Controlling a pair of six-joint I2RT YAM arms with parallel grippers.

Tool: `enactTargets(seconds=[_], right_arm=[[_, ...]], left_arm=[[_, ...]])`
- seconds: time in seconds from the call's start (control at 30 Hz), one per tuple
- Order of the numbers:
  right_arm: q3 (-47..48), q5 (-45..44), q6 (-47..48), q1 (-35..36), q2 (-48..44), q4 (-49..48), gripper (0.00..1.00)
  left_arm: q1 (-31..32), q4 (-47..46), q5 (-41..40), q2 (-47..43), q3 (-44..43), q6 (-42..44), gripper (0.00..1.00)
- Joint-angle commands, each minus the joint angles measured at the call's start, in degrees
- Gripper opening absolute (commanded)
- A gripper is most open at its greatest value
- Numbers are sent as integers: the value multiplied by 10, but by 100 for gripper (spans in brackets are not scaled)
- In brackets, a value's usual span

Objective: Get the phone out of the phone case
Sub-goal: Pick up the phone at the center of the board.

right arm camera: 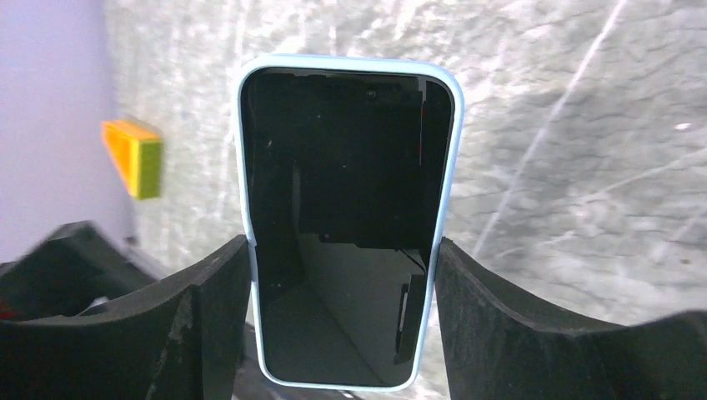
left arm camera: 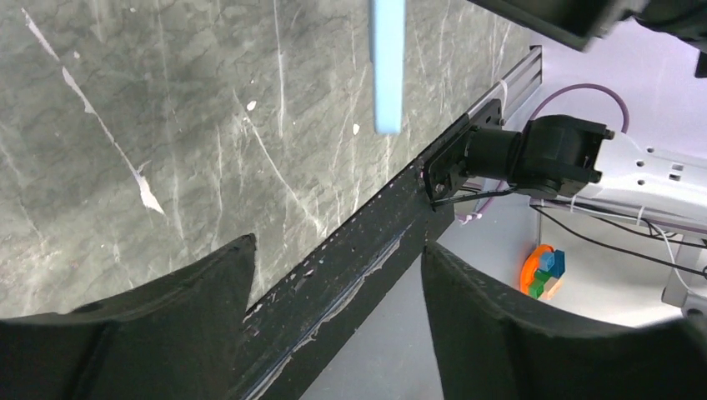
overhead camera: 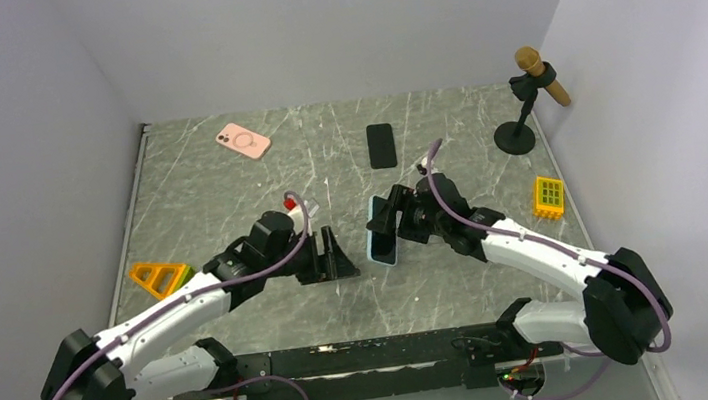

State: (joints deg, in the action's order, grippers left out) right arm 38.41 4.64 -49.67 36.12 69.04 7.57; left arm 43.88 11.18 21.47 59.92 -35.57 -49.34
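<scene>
Right pincer (right arm camera: pixel 342 250) clasps phone case (right arm camera: pixel 350 61), edges covered.

The left gripper (left arm camera: pixel 338 250) gapes; right gripper (right arm camera: pixel 342 250) clamps.

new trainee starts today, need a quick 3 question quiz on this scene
1. True or false: the left gripper holds the phone.
2. What colour is the case around that phone? A pink, B light blue, C black.
3. Fill in: the right gripper is shut on the ____.
Key: 1 false, the left gripper is open and empty; 2 B; 3 phone, in its case.
</scene>
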Motion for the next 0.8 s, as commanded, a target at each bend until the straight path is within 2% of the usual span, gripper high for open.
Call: enactTargets(seconds=[0.0,0.1,0.23,0.4,0.43,0.5,0.53,0.57,0.63,0.67,0.7,0.77], right_arm=[[-1,34,-105,2,-41,-94,0],[15,41,-116,11,-45,-92,0],[39,38,-119,32,-44,-80,0],[49,35,-131,64,-55,-78,0],[49,33,-132,69,-59,-78,0],[46,31,-134,80,-75,-78,0],[45,36,-132,81,-81,-78,0],[46,44,-121,82,-84,-78,2],[67,57,-76,79,-89,-34,60],[79,57,-43,76,-93,-6,82],[87,62,-9,71,-100,15,96],[85,105,36,42,-120,25,100]], left_arm=[[17,-52,-11,40,-48,-3,79],[30,-72,-14,60,-59,-11,78],[35,-93,-18,77,-65,-22,72],[35,-61,-46,89,-87,-8,57],[35,-51,-51,90,-91,-4,52],[36,-44,-53,92,-97,10,24],[35,-39,-52,92,-100,15,4],[35,-34,-54,90,-103,20,0],[35,-44,-46,75,-99,33,0],[33,-55,-38,59,-95,37,0],[30,-65,-25,45,-89,40,0],[17,-93,18,16,-70,39,0]])
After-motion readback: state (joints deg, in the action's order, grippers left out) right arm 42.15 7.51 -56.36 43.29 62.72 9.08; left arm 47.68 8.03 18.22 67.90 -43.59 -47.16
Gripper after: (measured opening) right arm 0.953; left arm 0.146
